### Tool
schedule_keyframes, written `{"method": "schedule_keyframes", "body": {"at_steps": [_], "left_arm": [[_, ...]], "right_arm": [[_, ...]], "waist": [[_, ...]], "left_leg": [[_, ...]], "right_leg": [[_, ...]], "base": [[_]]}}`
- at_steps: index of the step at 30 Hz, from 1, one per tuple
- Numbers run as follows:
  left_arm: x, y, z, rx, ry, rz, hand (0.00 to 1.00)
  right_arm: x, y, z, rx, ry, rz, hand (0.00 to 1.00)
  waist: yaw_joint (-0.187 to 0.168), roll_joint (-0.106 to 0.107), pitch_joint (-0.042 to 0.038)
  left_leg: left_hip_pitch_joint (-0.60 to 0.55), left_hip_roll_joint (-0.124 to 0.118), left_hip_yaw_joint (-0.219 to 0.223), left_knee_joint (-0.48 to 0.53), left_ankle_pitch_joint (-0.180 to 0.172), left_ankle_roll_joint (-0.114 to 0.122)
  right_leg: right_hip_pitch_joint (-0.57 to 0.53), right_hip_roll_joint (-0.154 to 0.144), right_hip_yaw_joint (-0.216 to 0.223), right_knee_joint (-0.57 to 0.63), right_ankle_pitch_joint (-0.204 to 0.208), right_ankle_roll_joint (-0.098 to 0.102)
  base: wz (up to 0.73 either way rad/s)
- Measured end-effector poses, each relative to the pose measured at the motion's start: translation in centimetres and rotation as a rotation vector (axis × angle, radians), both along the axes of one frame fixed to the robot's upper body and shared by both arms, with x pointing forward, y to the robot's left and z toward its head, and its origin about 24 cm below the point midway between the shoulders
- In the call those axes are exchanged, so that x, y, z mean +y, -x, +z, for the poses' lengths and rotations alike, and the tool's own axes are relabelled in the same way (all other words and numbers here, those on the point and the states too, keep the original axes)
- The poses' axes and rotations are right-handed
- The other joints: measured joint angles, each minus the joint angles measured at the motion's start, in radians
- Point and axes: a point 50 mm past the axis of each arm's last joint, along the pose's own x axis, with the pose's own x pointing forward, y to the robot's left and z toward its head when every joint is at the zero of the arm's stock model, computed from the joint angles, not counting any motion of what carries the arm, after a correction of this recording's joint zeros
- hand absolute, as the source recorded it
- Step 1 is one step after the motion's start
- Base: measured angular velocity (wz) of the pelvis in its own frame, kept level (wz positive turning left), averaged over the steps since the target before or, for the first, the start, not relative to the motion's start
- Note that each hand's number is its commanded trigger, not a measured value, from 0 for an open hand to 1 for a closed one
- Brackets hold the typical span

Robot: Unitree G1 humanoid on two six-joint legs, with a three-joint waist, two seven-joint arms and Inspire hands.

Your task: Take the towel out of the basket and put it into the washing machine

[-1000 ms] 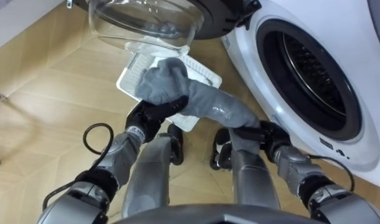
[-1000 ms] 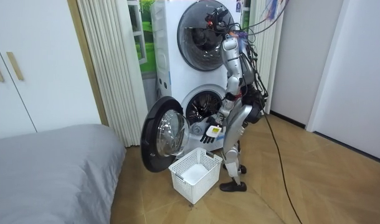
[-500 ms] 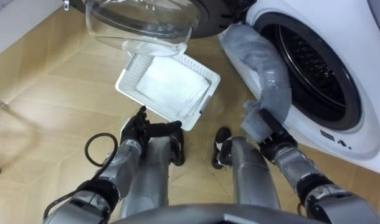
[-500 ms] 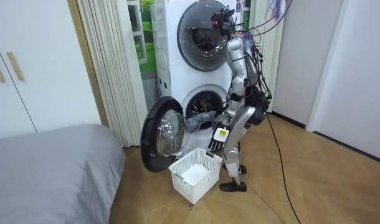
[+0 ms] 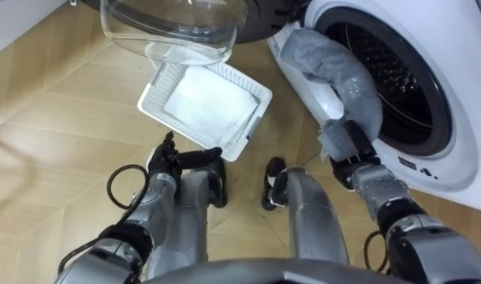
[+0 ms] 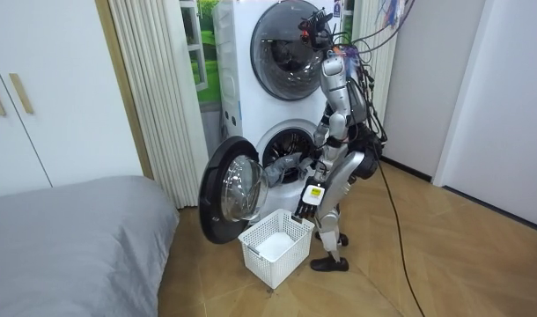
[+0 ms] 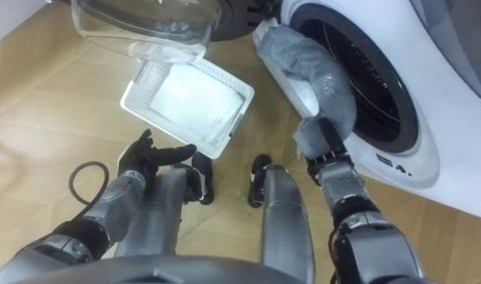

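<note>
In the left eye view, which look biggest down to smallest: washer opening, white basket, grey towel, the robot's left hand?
1. washer opening
2. white basket and grey towel: too alike to rank; the basket lies farther off
3. left hand

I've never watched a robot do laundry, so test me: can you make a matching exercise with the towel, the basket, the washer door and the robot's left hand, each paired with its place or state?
1 towel
2 basket
3 washer door
4 left hand

A swung wide open
B open, holding nothing, by the robot's thigh
C across the drum opening's rim, one end gripped by the right hand
D on the floor before the machine

Pairs: 1-C, 2-D, 3-A, 4-B
</note>
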Motion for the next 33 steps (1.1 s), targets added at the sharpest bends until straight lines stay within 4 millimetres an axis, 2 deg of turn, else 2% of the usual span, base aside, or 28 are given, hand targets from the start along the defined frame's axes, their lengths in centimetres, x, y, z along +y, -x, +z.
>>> {"method": "schedule_keyframes", "body": {"at_steps": [3, 6, 13, 22, 28, 33], "left_arm": [[0.2, -0.4, 0.3, -0.019, -0.004, 0.008, 0.0], [0.5, -0.5, 0.5, -0.027, -0.019, 0.015, 0.0], [1.2, -1.3, 1.4, -0.078, -0.037, 0.021, 0.0], [1.4, -0.7, 1.1, -0.065, -0.055, 0.032, 0.0], [1.1, -0.7, 1.2, -0.084, -0.057, 0.023, 0.0], [0.7, -0.6, 1.1, -0.082, -0.06, -0.003, 0.0]], "right_arm": [[-0.6, -1.2, 1.1, -0.017, -0.021, -0.068, 1.0], [-0.8, -2.0, 2.0, -0.018, -0.039, -0.109, 1.0], [-1.9, -2.9, 3.5, 0.01, -0.026, -0.152, 1.0], [-3.2, -1.6, 3.1, 0.052, -0.132, -0.378, 1.0], [-3.3, -2.5, 3.9, -0.021, -0.193, -0.489, 1.0], [-3.3, -2.3, 3.7, -0.026, -0.225, -0.539, 1.0]], "waist": [[-0.007, -0.008, 0.0016], [-0.023, -0.023, 0.0007], [-0.029, -0.034, 0.0008], [-0.03, -0.035, 0.0006], [-0.024, -0.035, 0.0007], [-0.019, -0.034, 0.0013]], "left_leg": [[-0.018, -0.007, 0.002, 0.003, 0.001, 0.005], [-0.037, -0.021, 0.004, 0.009, 0.004, 0.011], [-0.077, -0.025, 0.005, 0.035, 0.001, 0.021], [-0.077, -0.023, 0.007, 0.038, 0.0, 0.023], [-0.07, -0.017, 0.018, 0.031, 0.0, 0.023], [-0.047, -0.015, 0.025, 0.012, 0.0, 0.023]], "right_leg": [[-0.02, -0.001, 0.009, 0.01, -0.002, 0.008], [-0.047, -0.018, 0.011, 0.038, -0.012, 0.013], [-0.086, -0.032, 0.011, 0.067, -0.017, 0.016], [-0.085, -0.03, 0.01, 0.067, -0.016, 0.016], [-0.083, -0.03, 0.012, 0.062, -0.015, 0.014], [-0.059, -0.03, 0.008, 0.041, -0.014, 0.014]], "base": [[0.04], [0.1], [0.03], [0.0], [-0.01], [-0.01]]}}
